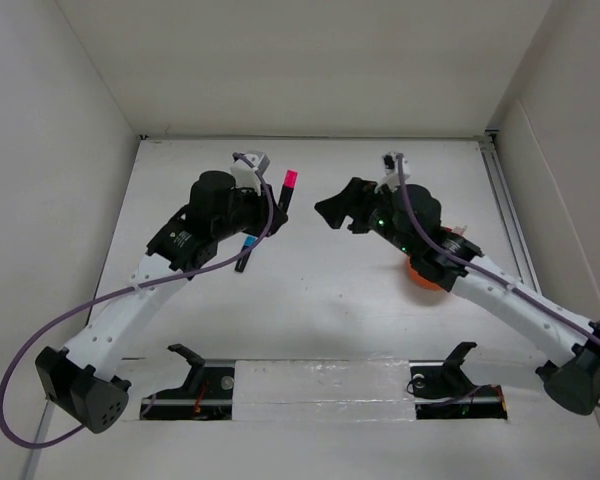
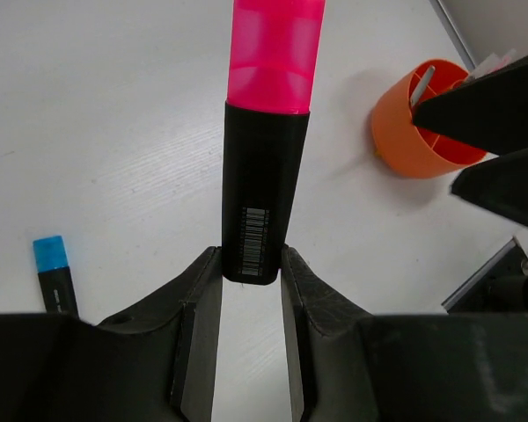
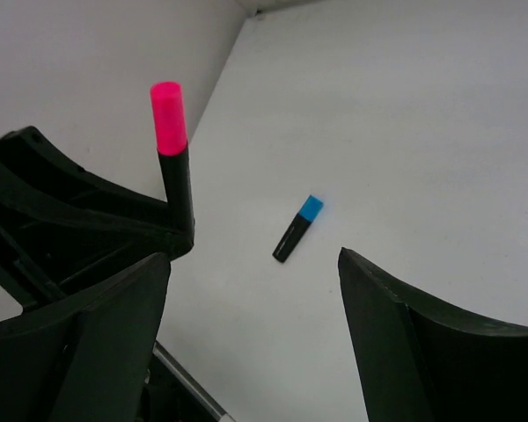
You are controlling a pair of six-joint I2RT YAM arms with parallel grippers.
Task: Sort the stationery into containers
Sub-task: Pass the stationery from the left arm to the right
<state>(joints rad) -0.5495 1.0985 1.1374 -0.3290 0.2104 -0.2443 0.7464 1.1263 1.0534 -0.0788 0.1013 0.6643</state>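
My left gripper point(image 2: 251, 264) is shut on the black end of the pink-black marker point(image 2: 266, 132), which it holds off the table; the marker also shows in the top view point(image 1: 286, 190) and the right wrist view point(image 3: 173, 158). The blue-black marker point(image 1: 246, 253) lies on the table below the left gripper; it also shows in the left wrist view point(image 2: 53, 274) and the right wrist view point(image 3: 297, 229). My right gripper point(image 1: 335, 208) is open and empty, facing the left gripper. The orange cup point(image 2: 418, 123) holds several items and is mostly hidden under the right arm in the top view point(image 1: 423, 275).
White walls close in the table on the left, back and right. A metal rail point(image 1: 510, 210) runs along the right edge. Two black holders point(image 1: 195, 370) sit at the near edge beside the arm bases.
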